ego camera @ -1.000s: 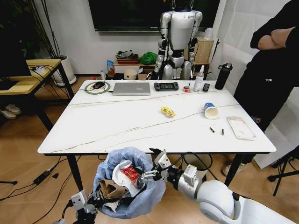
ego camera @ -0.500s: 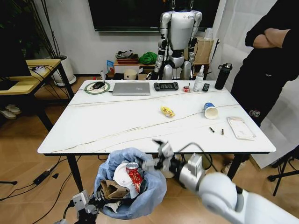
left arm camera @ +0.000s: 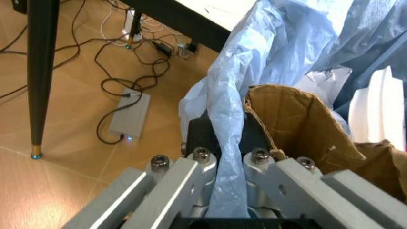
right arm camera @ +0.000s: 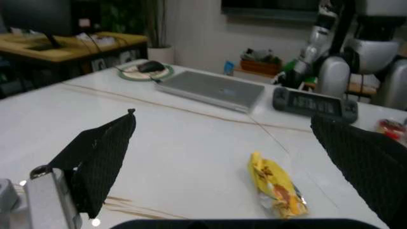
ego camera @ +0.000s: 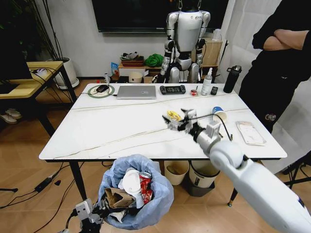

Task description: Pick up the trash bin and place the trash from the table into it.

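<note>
Left tool (left arm camera: 226,176) is clamping the bin (ego camera: 158,191) bag; right tool (ego camera: 181,119), spread apart, is nearing the yellow wrapper (ego camera: 174,115) on the desk (ego camera: 112,131) and needs to straddle it.

My table (ego camera: 121,131) is white marble-look with thin veins and black legs. The wrapper (ego camera: 174,115) on it is yellow, the cup (ego camera: 219,115) blue and white. My bin (ego camera: 146,213) wears a crinkled light-blue bag, holding brown cardboard (ego camera: 116,198), a white lid (ego camera: 131,181) and a red can (ego camera: 145,180). My right gripper (ego camera: 180,119) has black mesh-patterned pads (right arm camera: 98,160).
</note>
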Tool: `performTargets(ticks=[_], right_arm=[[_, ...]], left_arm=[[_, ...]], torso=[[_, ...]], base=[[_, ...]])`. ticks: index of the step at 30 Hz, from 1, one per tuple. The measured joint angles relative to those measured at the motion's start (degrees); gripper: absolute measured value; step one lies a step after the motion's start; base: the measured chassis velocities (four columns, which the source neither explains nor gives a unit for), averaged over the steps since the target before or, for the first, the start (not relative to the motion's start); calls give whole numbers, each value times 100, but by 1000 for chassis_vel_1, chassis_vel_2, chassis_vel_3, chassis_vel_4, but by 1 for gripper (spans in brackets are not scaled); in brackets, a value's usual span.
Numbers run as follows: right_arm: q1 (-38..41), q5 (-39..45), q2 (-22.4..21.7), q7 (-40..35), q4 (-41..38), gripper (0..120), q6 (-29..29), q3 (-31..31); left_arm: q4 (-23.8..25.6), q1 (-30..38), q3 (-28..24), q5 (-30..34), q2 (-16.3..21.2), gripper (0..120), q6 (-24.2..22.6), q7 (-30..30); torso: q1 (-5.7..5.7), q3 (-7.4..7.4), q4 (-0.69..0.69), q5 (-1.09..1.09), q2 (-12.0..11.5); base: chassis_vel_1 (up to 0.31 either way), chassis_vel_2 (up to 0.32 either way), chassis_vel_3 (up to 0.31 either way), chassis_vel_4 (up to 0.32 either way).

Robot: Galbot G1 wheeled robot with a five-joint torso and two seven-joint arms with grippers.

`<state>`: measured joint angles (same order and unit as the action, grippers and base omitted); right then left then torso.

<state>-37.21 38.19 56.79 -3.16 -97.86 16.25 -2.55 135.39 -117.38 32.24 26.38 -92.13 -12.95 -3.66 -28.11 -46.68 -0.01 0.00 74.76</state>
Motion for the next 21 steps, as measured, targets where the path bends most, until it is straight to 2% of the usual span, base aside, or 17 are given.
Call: performTargets(ticks=[6, 10, 21], right_arm=[[569, -552, 926, 197, 1630, 100, 198, -144], [681, -690, 1225, 301, 2063, 100, 173, -223], [897, -996, 1418, 394, 2858, 100, 31, -303]], left_arm=[[89, -84, 65, -21, 0, 0, 21, 9], [92, -84, 78, -31, -1, 0, 25, 9], [92, -84, 76, -48, 0, 0, 46, 14]], torso=[[0, 0, 0, 0, 0], [0, 0, 3, 0, 0], [1, 0, 0, 0, 0]], base=[[0, 0, 0, 0], [0, 0, 0, 0], [0, 0, 0, 0]])
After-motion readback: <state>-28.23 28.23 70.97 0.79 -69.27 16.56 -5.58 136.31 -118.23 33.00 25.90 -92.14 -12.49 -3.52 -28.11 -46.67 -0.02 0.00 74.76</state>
